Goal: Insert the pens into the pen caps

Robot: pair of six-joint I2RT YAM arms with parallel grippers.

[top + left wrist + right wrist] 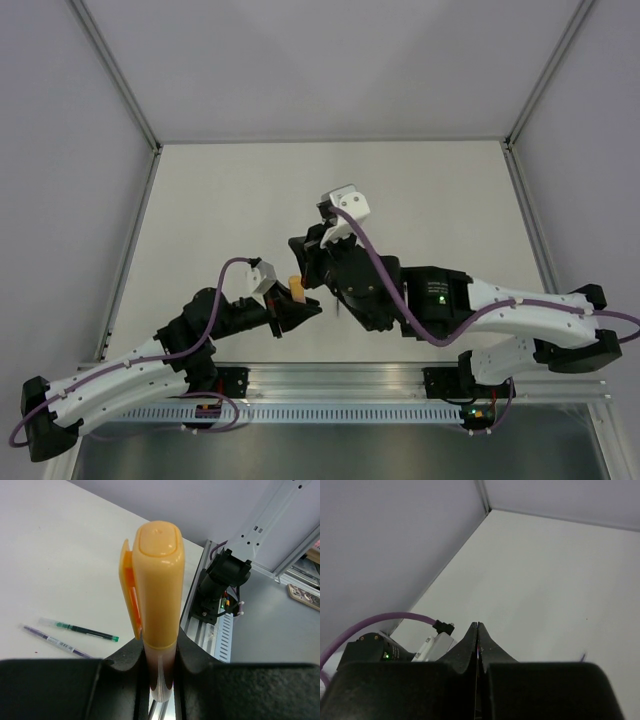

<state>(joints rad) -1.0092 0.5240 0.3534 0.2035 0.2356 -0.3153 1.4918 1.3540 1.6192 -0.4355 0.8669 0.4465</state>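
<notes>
L hand (pixel 161 662) is clamped on the orange pen (pixel 161 677). Its two black fingers (pixel 125 665) pinch the translucent brownish barrel just below the cap. Jaws are narrow but not together, w/ the barrel filling the gap. The pen sticks straight out of the grip. The orange pen cap (pixel 156 575) sits on its outer end, clip on the left side, flat end toward the wrist cam. From above, this hand is over the tabletop (pixel 60 555) near the near edge, approx mid-width, w/ the orange cap showing beside the fingers, short of their tips.

L wrist view, left to right:
- A purple pen (pixel 55 641) lies flat on the white tabletop.
- Just beside it, approx parallel and not touching, lies a green pen (pixel 82 630) w/ a pale clear end at left and a green tip at right.
- Both lie left of the held pen.
- Right of the cap, an alu rail (pixel 197 615) runs along the tabletop edge, w/ a black arm base (pixel 222 577) mounted on it.

R hand (pixel 477 630) is fully closed, fingers flat against each other tip to tip, and nothing can be seen btwn them. It is up off the tabletop and points toward the far-left corner, where the enclosure walls (pixel 395 540) meet. In the top view it sits just beyond L hand and a bit to the right. The two are close, but do not touch. A purple cable (pixel 380 620) shows at lower left of the R wrist view.
</notes>
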